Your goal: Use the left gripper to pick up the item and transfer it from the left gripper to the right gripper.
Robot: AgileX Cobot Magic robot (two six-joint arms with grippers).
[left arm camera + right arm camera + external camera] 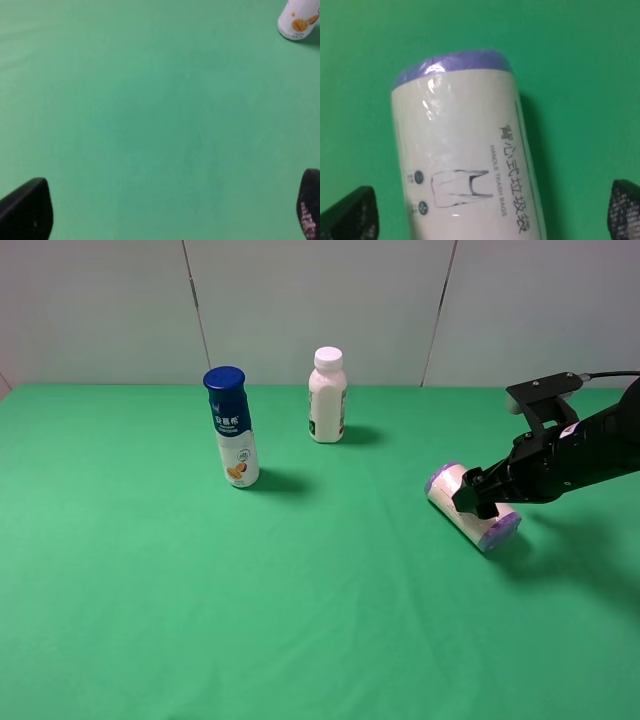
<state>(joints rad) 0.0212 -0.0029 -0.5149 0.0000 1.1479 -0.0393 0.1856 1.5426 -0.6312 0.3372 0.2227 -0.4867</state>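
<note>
The item [450, 490] is a cream printed roll with purple ends, lying on its side on the green cloth at the right. In the right wrist view it [465, 160] fills the middle. My right gripper [480, 502] is low over the roll, open, its two fingertips wide apart on either side of the roll [487, 215], not touching it as far as I can see. My left gripper [168, 207] is open and empty over bare green cloth; it is out of the exterior high view.
A blue-capped white bottle [232, 430] stands left of centre; its base shows in the left wrist view [299, 17]. A white-capped white bottle [327, 395] stands at the back centre. The green cloth [300, 590] covers the table; a white wall is behind.
</note>
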